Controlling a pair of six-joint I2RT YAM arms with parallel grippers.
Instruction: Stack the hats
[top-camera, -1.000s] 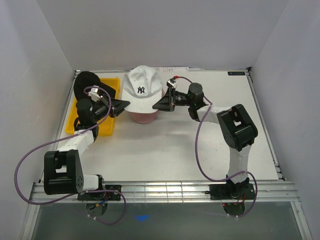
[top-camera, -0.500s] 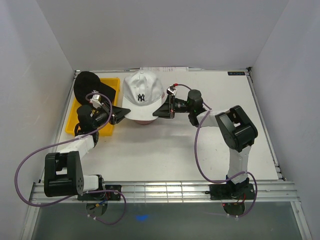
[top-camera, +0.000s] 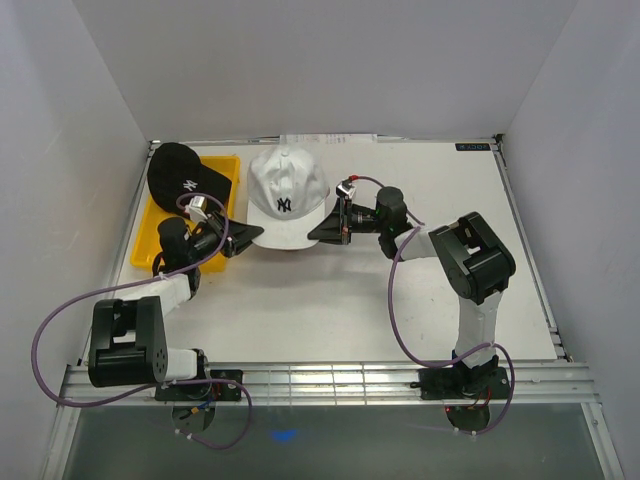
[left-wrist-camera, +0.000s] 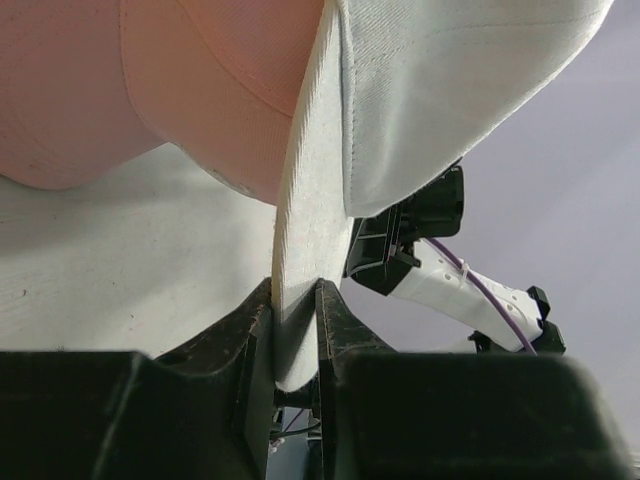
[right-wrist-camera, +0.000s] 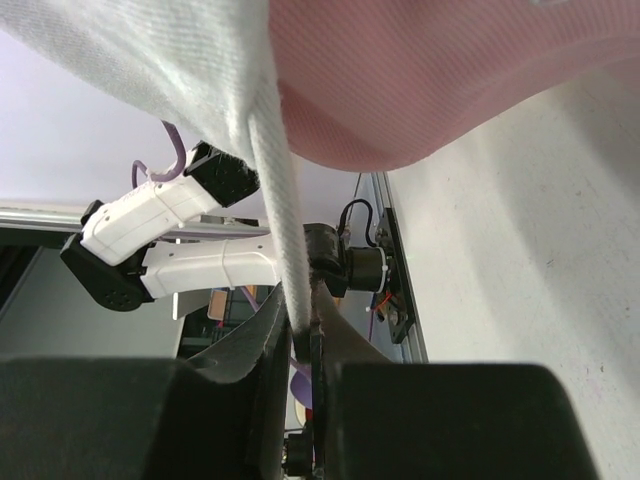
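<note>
A white cap (top-camera: 286, 195) with a small black logo sits over a pink cap, which the top view hides. My left gripper (top-camera: 250, 236) is shut on the white cap's brim edge (left-wrist-camera: 300, 300) at its left. My right gripper (top-camera: 318, 234) is shut on the same brim (right-wrist-camera: 280, 230) at its right. The pink cap shows under the white one in the left wrist view (left-wrist-camera: 150, 90) and in the right wrist view (right-wrist-camera: 430, 70), resting on the table. A black cap (top-camera: 178, 175) with a small white logo lies on the yellow tray (top-camera: 226, 168).
The yellow tray stands at the back left, close to the left wall (top-camera: 70, 150). The white table (top-camera: 470, 250) reaches out to the right. Purple cables (top-camera: 395, 300) hang from both arms.
Both grippers have come down with the white cap. It has sunk over the pink cap, whose rim no longer shows from above. The left arm has drawn toward the near side.
</note>
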